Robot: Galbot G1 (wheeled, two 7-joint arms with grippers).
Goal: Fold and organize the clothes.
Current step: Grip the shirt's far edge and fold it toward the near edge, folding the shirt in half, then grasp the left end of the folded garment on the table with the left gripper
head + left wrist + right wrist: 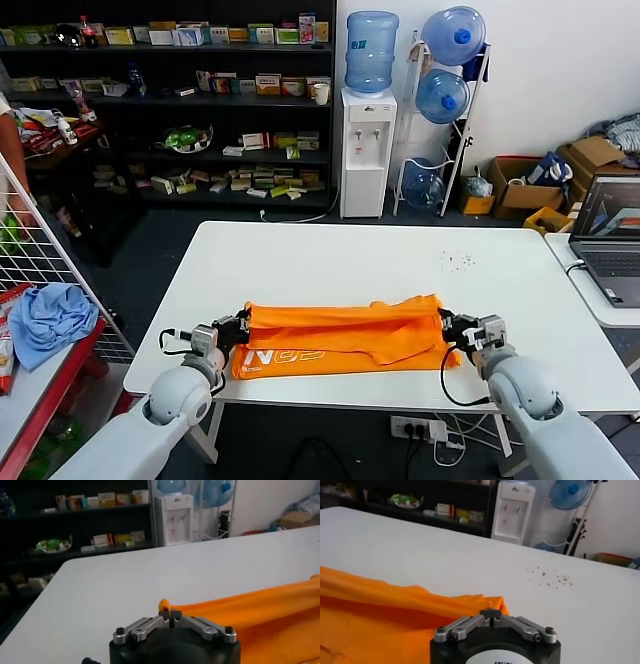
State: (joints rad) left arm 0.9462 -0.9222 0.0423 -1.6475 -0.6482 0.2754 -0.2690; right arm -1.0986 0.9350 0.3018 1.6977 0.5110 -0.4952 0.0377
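Orange T-shirt (340,335) | half-folded band on worktop (400,260) | left end effector (243,327), right end effector (447,327) pinch opposite ends, keeping fold edge taut, straight

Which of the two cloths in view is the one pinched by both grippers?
The orange T-shirt on the white table, held at each end; the light blue cloth lies untouched on the side rack.

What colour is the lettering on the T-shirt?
White, on the orange T-shirt, along its near edge; clearest in the head view.
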